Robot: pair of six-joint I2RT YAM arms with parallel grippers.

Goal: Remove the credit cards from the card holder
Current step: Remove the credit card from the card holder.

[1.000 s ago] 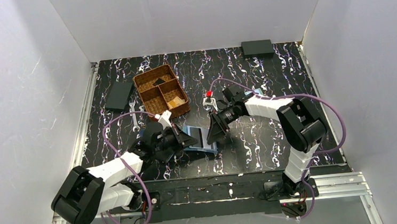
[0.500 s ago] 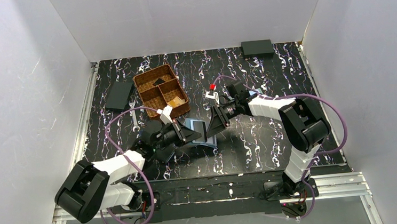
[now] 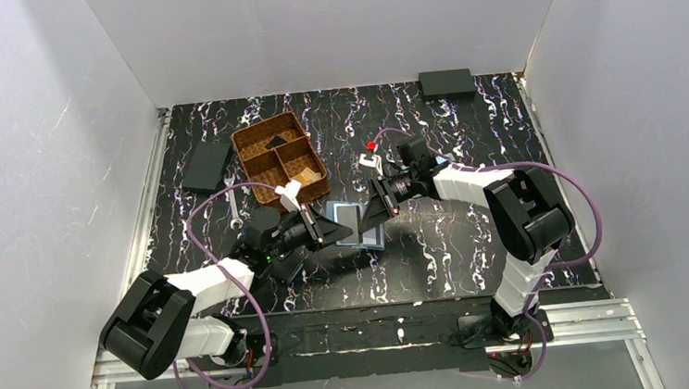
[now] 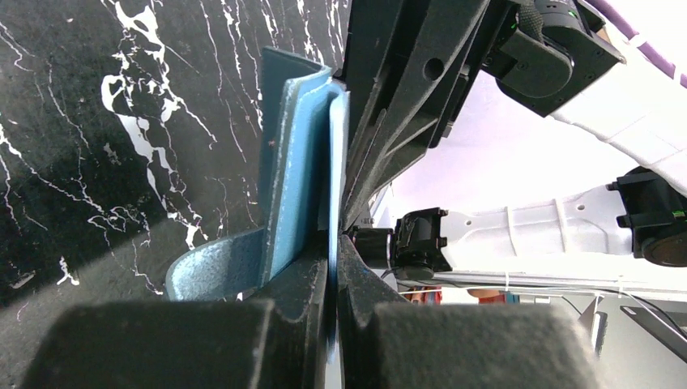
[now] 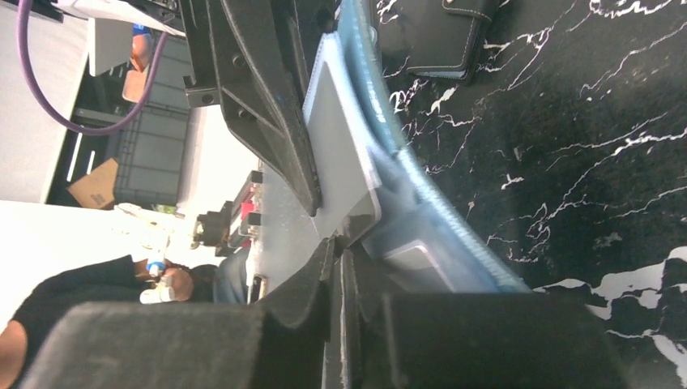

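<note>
The steel-blue card holder (image 3: 369,232) is held open in the air between my two grippers, just right of the basket. My left gripper (image 3: 329,230) is shut on a thin light-blue flap of the card holder (image 4: 293,182), its jaws (image 4: 334,243) pressed tight on it. From the right, my right gripper (image 3: 372,214) has its jaws closed on the thin whitish edge of a credit card (image 5: 341,150), which lies against the holder's inner face (image 5: 441,243). A second grey card (image 5: 409,253) sits in a pocket. In the top view a light grey card (image 3: 348,220) shows.
A brown woven basket (image 3: 279,158) stands at the back left, with a wrench (image 3: 233,203) and a dark wallet (image 3: 207,165) to its left. A black box (image 3: 446,82) lies at the back edge. Another black wallet (image 5: 428,32) lies beyond the holder.
Both grippers and the holder have shifted a little toward the back. The right gripper has gone from wide open to closed on the card's edge. The left grip is unchanged.
</note>
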